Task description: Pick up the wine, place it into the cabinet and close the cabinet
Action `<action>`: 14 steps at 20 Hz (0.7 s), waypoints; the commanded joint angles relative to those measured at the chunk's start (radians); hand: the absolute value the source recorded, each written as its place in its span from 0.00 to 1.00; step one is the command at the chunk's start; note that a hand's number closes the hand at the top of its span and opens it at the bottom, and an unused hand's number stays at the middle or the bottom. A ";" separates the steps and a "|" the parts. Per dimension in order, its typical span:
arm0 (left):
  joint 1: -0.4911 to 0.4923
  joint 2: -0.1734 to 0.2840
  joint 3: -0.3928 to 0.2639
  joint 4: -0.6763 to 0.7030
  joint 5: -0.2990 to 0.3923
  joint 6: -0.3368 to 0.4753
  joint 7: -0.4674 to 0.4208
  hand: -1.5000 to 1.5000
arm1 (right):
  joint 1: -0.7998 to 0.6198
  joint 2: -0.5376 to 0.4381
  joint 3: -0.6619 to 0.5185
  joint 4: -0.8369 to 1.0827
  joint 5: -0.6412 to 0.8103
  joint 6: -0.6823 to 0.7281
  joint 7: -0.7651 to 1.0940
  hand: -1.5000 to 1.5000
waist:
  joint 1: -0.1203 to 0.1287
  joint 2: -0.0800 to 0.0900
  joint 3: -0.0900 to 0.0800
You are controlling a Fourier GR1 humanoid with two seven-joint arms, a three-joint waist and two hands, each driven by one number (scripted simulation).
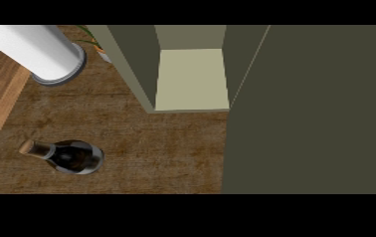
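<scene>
Neither hand is in view, so their state cannot be told; the wine bottle (71, 156) stands upright on the bench (161, 146), cork toward the view's left, well apart from the open cabinet (192, 79) up-right of it.

A brown wooden counter (161, 146) fills the near ground. A white cylinder (40, 52) stands far left, with a plant (92, 39) just right of it.

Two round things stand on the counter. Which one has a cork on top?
The dark wine bottle near the lower left, with a tan cork at its neck. The white cylinder at the upper left is plain, wider and corkless.
</scene>
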 commanded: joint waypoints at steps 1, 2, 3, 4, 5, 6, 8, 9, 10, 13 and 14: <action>-0.018 -0.085 -0.027 0.048 -0.206 0.000 -0.121 0.00 | 0.097 -0.023 -0.027 -0.190 -0.145 0.026 0.051 0.00 | -0.005 -0.002 0.001; -0.044 -0.066 0.012 0.127 -0.224 -0.026 -0.176 0.00 | 0.086 -0.014 -0.016 -0.198 -0.119 0.007 0.070 0.00 | -0.005 -0.001 0.000; -0.112 -0.069 -0.011 0.171 -0.294 0.014 -0.202 0.00 | 0.038 -0.005 -0.025 -0.146 -0.122 0.002 0.070 0.00 | -0.005 0.003 0.000; -0.117 -0.047 0.005 0.256 -0.307 -0.031 -0.244 0.00 | 0.079 -0.003 -0.029 -0.132 -0.110 0.020 0.026 0.00 | -0.005 0.002 0.000; -0.119 -0.060 -0.010 0.272 -0.343 -0.039 -0.277 0.00 | 0.089 -0.034 -0.075 -0.150 -0.162 0.059 0.017 0.00 | -0.008 0.002 0.000; -0.121 -0.060 -0.006 0.292 -0.362 -0.037 -0.304 0.00 | 0.035 -0.008 -0.051 -0.143 -0.129 0.018 0.060 0.00 | 0.004 0.002 0.000; -0.126 -0.007 0.023 0.403 -0.363 -0.094 -0.342 0.00 | 0.091 -0.017 -0.082 -0.146 -0.157 0.063 -0.003 0.00 | -0.003 0.001 0.000; -0.132 -0.084 -0.031 0.374 -0.431 -0.044 -0.374 0.00 | 0.081 -0.026 -0.064 -0.193 -0.152 0.046 0.071 0.00 | -0.001 0.000 -0.001; -0.106 -0.056 -0.018 0.406 -0.407 -0.095 -0.380 0.00 | 0.091 -0.020 -0.101 -0.145 -0.182 0.071 0.008 0.00 | 0.004 0.000 0.000; -0.101 -0.040 -0.017 0.531 -0.471 -0.156 -0.486 0.00 | 0.125 0.003 -0.040 -0.160 -0.132 0.072 0.010 0.00 | 0.001 0.000 -0.001; -0.140 -0.051 -0.036 0.534 -0.504 -0.117 -0.494 0.00 | 0.148 0.004 -0.019 -0.190 -0.133 0.076 0.018 0.00 | -0.004 -0.001 -0.001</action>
